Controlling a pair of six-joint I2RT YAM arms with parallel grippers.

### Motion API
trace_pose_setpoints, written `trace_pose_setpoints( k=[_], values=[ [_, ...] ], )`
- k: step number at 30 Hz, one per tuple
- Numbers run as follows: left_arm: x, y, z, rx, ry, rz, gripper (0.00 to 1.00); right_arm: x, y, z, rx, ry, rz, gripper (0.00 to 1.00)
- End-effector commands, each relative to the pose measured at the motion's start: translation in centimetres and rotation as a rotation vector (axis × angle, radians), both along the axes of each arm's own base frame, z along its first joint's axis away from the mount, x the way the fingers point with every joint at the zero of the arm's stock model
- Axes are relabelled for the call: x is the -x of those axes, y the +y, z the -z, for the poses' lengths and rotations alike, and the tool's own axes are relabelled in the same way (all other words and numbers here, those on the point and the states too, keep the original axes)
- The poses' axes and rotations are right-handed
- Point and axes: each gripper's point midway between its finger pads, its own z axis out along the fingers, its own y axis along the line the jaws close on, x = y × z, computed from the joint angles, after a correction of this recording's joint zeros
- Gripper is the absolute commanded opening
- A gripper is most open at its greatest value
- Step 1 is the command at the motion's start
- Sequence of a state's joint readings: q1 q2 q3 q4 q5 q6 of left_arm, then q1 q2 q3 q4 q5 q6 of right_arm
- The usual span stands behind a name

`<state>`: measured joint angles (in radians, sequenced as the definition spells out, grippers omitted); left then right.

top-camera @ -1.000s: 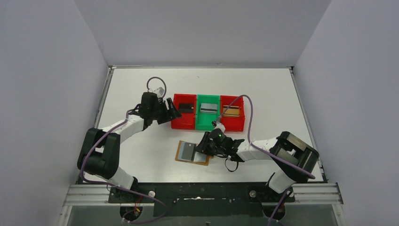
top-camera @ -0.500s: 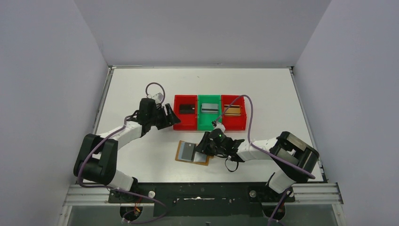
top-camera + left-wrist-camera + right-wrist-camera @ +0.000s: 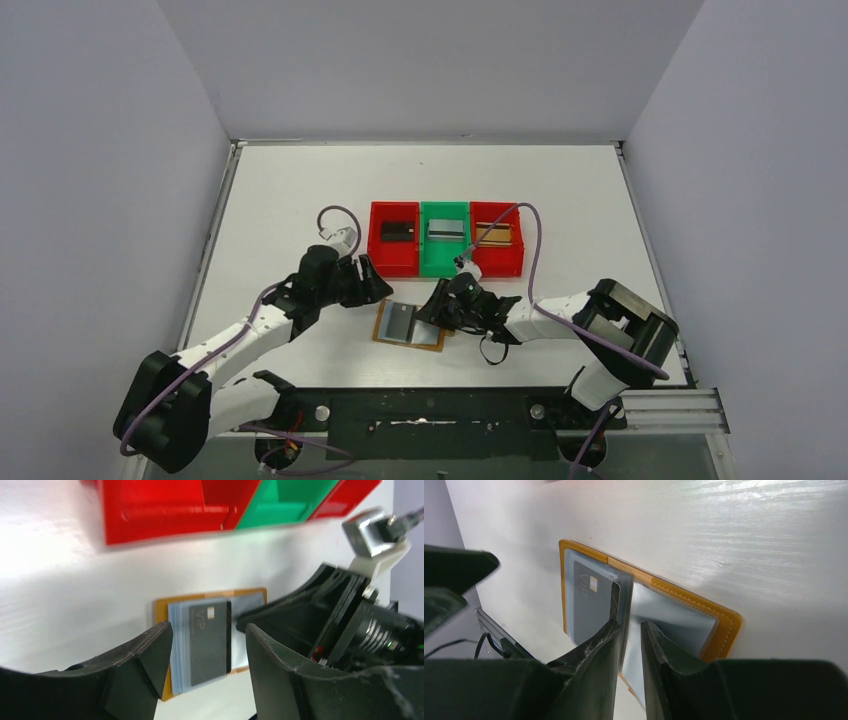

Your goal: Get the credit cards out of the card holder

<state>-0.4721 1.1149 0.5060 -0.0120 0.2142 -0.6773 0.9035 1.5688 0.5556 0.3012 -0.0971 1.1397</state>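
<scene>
**One card sitting in the open holder, three lying in the bins**

One dark card [image 3: 209, 642] is sitting in a pocket of the card holder [image 3: 410, 338]. It is showing a small pale chip and the letters VIP. The card holder is lying open and flat on the white table [image 3: 300, 200], near the front edge and between the two arms. Its brown-yellow rim is showing around the pale blue-grey pockets.

The right gripper [image 3: 630, 630] is leaning down on the middle of the card holder. Its two fingers are standing close together with only a thin gap. Their tips are resting at the pocket, right beside the edge of the dark card. I cannot tell if they are pinching the pocket or only pressing on it.

The left gripper [image 3: 206, 632] is held well above the table, just beside the far left corner of the card holder. Its fingers are standing wide apart and are grasping nothing.

Three bins are sitting in a row a little farther back, touching side by side. A black card [image 3: 397, 230] is lying in the left red bin [image 3: 377, 262]. A silver-grey card [image 3: 444, 229] is lying in the green bin [image 3: 443, 262]. A gold-brown card [image 3: 492, 235] is lying in the right red bin [image 3: 500, 266].
</scene>
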Motion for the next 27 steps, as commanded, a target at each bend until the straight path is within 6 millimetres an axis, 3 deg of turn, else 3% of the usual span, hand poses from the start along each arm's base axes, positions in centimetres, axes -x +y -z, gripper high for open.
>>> trace_pose_setpoints(
  k=[1, 8, 13, 23, 27],
  values=[
    [1.8, -2.6, -0.2, 0.055, -0.016, 0.098, 0.54, -0.9, 0.1, -0.1, -0.021, -0.017, 0.043, 0.24],
    [3.3, -4.6, 1.9, 0.063, 0.04, 0.173, 0.53, -1.1, 0.7, -0.7, -0.053, -0.023, 0.041, 0.23],
    [4.2, -4.9, 5.0, 0.015, 0.135, 0.192, 0.45, -1.2, 1.5, -1.2, -0.087, -0.024, 0.025, 0.23],
    [6.2, -3.8, 6.5, 0.011, 0.187, 0.151, 0.37, -0.5, 1.4, -0.6, -0.161, 0.021, 0.052, 0.22],
    [7.1, -3.1, 7.1, -0.003, 0.209, 0.131, 0.34, -0.2, 1.7, -1.3, -0.229, 0.011, 0.042, 0.16]
  ],
)
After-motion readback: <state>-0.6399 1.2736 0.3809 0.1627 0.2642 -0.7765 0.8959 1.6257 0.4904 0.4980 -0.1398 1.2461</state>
